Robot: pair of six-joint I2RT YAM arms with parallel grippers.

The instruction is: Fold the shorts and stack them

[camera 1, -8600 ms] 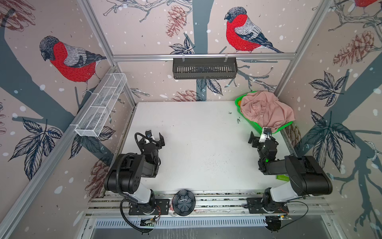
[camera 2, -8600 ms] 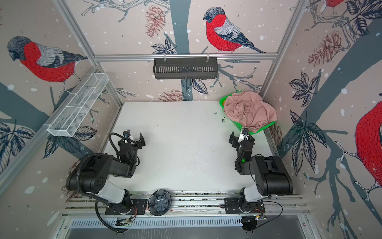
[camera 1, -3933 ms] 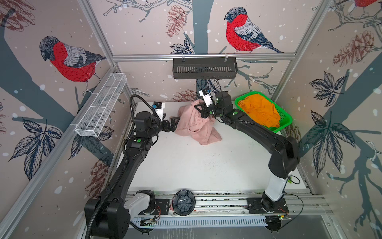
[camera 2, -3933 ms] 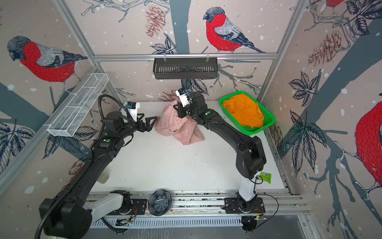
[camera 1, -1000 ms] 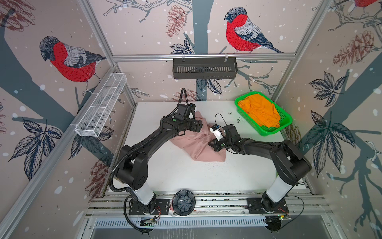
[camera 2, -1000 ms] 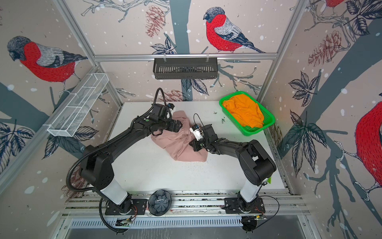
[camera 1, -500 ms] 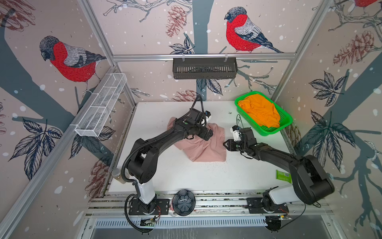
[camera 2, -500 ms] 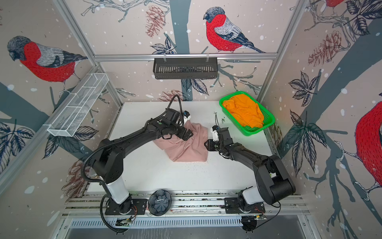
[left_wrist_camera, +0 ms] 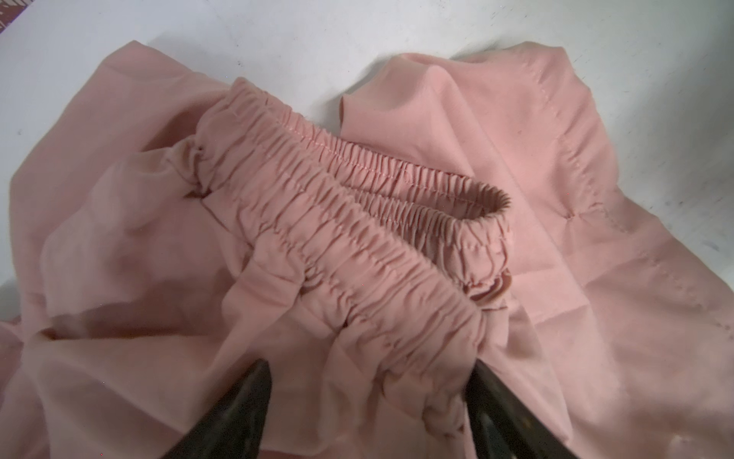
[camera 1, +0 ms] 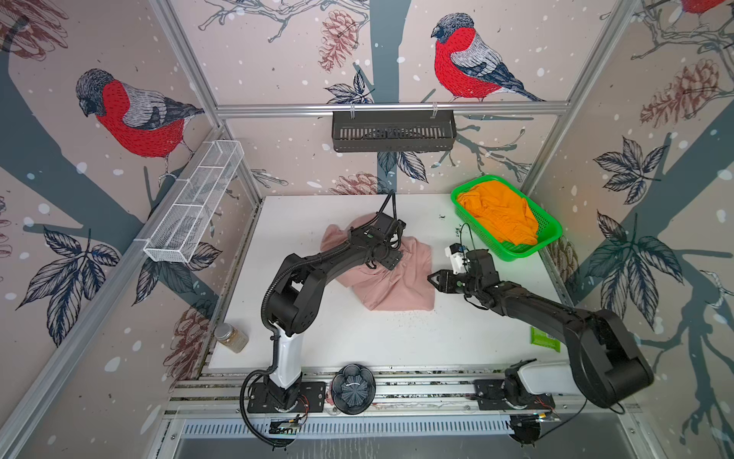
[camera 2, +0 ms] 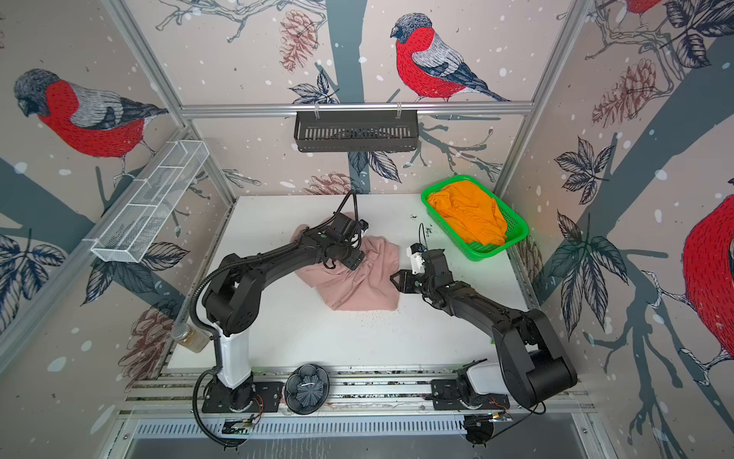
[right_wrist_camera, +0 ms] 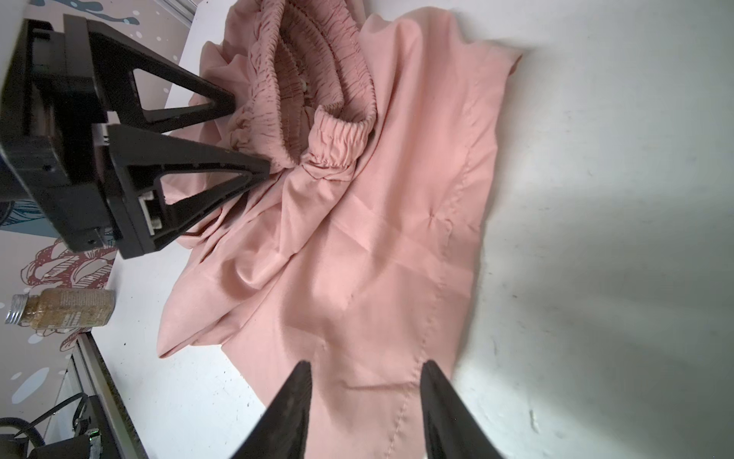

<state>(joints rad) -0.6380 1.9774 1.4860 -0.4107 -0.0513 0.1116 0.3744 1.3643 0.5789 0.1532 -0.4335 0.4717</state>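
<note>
We see the green plastic mesh basket (camera 1: 516, 254) at the far right holding the crumpled bright orange shorts (camera 1: 498, 214). The dusty pink cloth shorts (camera 1: 397, 286) lie rumpled mid-scene on the white tabletop (camera 1: 357, 337), their gathered waistband (left_wrist_camera: 357, 238) bunched upward. Our left gripper (left_wrist_camera: 369, 369) straddles that waistband with its jaws wide apart. Our right gripper (right_wrist_camera: 367, 365) hovers partly open over the shorts' right edge, holding nothing.

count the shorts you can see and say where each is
2. The pink shorts lie rumpled in the middle of the white table. The orange shorts are bunched in the green basket at the table's far right corner. More could be hidden under the orange pair.
</note>
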